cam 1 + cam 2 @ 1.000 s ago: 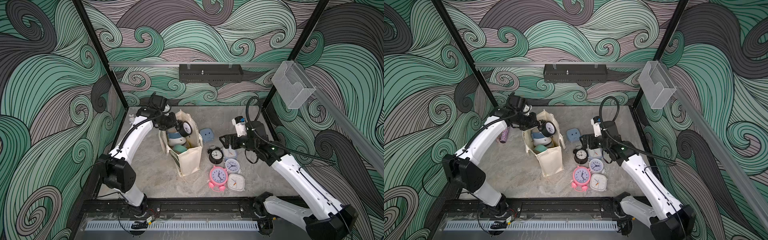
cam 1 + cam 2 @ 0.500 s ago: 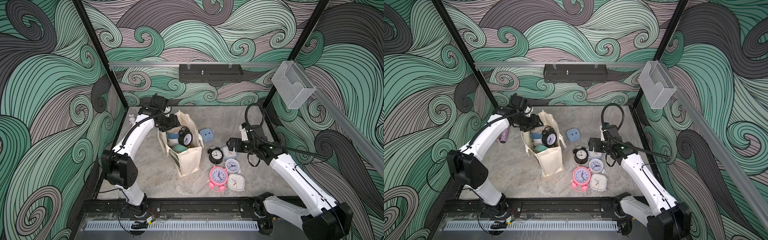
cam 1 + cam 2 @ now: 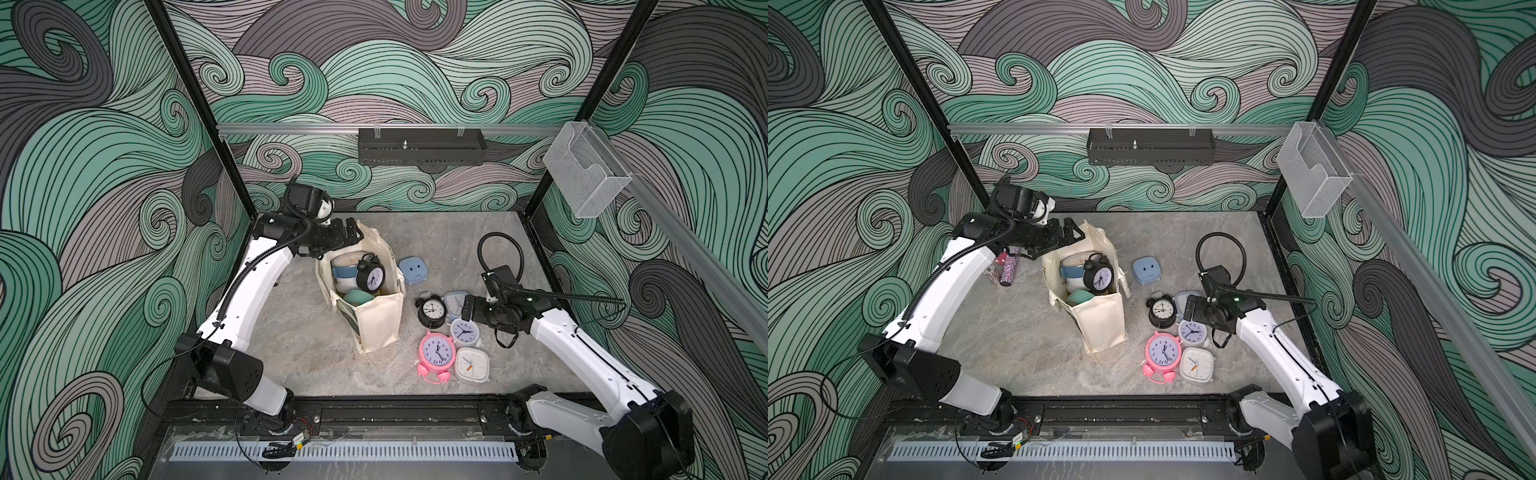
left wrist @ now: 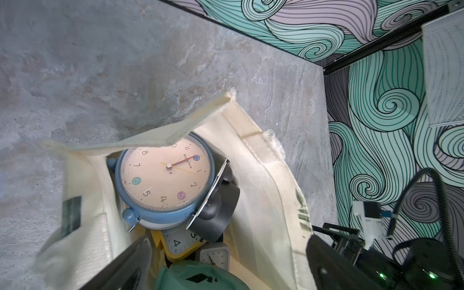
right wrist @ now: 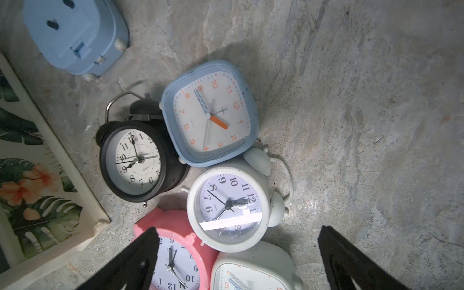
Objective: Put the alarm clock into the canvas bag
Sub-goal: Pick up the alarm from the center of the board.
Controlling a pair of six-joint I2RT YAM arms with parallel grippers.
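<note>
The cream canvas bag (image 3: 376, 320) (image 3: 1102, 322) stands open mid-table. A black twin-bell alarm clock (image 3: 371, 276) (image 3: 1098, 274) rests inside on top of other clocks, touched by no gripper. My left gripper (image 3: 353, 233) (image 4: 226, 266) hangs open just above the bag's back rim. The left wrist view looks down on a blue-rimmed clock (image 4: 165, 175) and the black clock's side (image 4: 216, 206) in the bag. My right gripper (image 3: 467, 309) (image 5: 238, 263) is open above loose clocks on the table and holds nothing.
Right of the bag lie a black clock (image 5: 135, 160), a blue square one (image 5: 211, 113), a white round one (image 5: 228, 203), a pink one (image 5: 173, 256), a white square one (image 5: 251, 271) and a pale blue one (image 3: 412, 270). Glittery cylinders (image 3: 1009, 268) lie behind the left arm.
The left gripper opened and let go of the black clock, which dropped into the bag, then drew back to the rim. The right gripper moved toward the front, over the loose clocks.
</note>
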